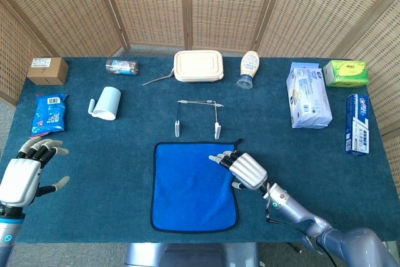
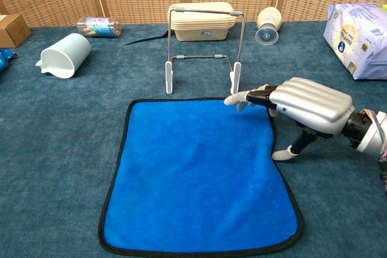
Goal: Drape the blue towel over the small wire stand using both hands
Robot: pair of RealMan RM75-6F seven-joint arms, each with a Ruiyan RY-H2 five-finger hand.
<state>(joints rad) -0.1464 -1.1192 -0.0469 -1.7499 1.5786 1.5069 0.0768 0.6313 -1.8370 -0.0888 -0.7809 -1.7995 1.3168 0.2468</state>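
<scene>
The blue towel (image 1: pixel 190 182) (image 2: pixel 193 173) lies flat on the table's near middle. Just behind it the small wire stand (image 1: pixel 199 117) (image 2: pixel 204 46) stands upright and bare. My right hand (image 1: pixel 245 170) (image 2: pixel 305 104) hovers palm down over the towel's far right corner, its fingers stretched out above the cloth. Its thumb touches the towel's right edge, which bows slightly inward there. It holds nothing. My left hand (image 1: pixel 22 176) shows only in the head view, at the table's left edge with fingers spread, far from the towel.
A pale blue cup (image 1: pixel 107 102) lies on its side at left. A cream lunch box (image 1: pixel 198 65) and a bottle (image 1: pixel 248 69) sit behind the stand. A tissue pack (image 1: pixel 307 95), green box (image 1: pixel 345 73) and toothpaste box (image 1: pixel 355 123) are at right, a snack packet (image 1: pixel 49 112) at left.
</scene>
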